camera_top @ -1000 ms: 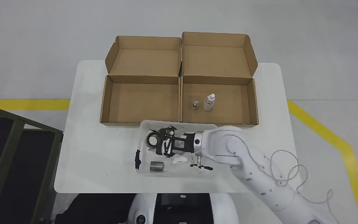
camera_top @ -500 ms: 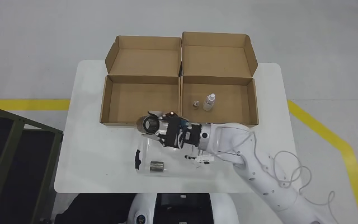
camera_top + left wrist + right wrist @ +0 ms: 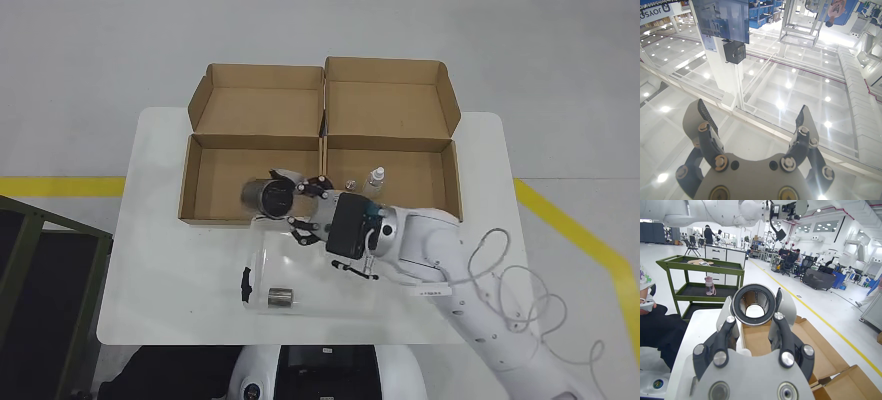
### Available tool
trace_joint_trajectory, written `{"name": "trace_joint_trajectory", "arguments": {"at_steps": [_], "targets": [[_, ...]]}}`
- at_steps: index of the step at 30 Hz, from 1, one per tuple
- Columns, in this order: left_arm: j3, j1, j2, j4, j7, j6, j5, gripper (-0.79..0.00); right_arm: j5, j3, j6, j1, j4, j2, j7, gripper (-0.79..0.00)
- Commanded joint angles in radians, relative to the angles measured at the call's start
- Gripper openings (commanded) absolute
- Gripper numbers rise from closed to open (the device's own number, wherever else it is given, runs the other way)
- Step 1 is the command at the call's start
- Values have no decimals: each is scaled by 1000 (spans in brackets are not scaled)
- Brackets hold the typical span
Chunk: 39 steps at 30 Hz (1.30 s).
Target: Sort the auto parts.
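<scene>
The right tool (image 3: 754,298) clamps a cylindrical bearing (image 3: 268,196) at frame centre above the left cardboard box (image 3: 225,185); the left tool (image 3: 751,106) stands open.

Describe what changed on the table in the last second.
The right gripper, shut on the hollow grey metal cylinder, rose out of the clear plastic tray and carried it away from the robot, over the near part of the left brown cardboard box. The short metal cylinder in the tray and the small white bottle in the right box stayed put.
</scene>
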Motion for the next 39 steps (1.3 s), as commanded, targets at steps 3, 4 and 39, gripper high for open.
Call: {"name": "trace_joint_trajectory", "arguments": {"at_steps": [3,4,39], "targets": [[0,0,0,0,0,0,0,0,-16,9,9,-5,-2,-2,-67,-785],[0,0,0,0,0,0,0,0,-19,10,10,-7,-2,-3,-86,-785],[0,0,0,0,0,0,0,0,2,-174,5,194,240,-78,235,-785]]}}
